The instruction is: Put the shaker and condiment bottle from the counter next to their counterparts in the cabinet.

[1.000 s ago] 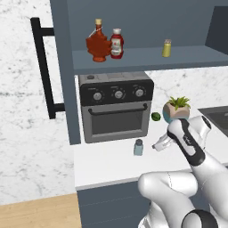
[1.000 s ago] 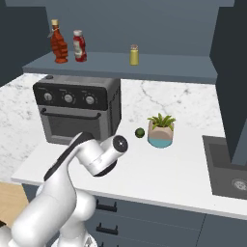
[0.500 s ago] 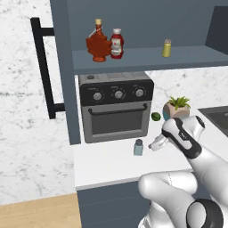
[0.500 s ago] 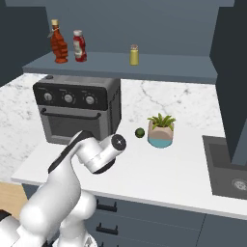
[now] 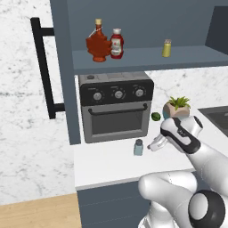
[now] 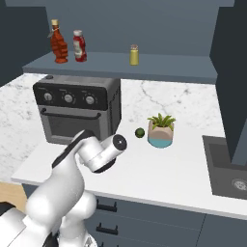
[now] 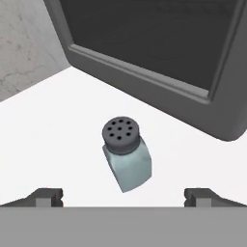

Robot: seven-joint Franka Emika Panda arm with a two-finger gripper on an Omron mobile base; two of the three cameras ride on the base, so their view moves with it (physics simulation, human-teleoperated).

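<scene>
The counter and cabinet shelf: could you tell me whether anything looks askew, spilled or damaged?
Nothing stands out. The shaker stands upright on the counter before the toaster oven; the bottles on the shelf are upright.

Marbled white wall (image 5: 22, 133), wooden floor (image 5: 40, 213), dark sink (image 6: 226, 164).

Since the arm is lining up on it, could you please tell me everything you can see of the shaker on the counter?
The shaker is a small, pale blue-grey, translucent-looking jar with a darker grey round cap pierced by holes. It stands upright on the white counter, just in front of the toaster oven, touching nothing but the counter. The open tool hovers short of it, not touching it.
</scene>
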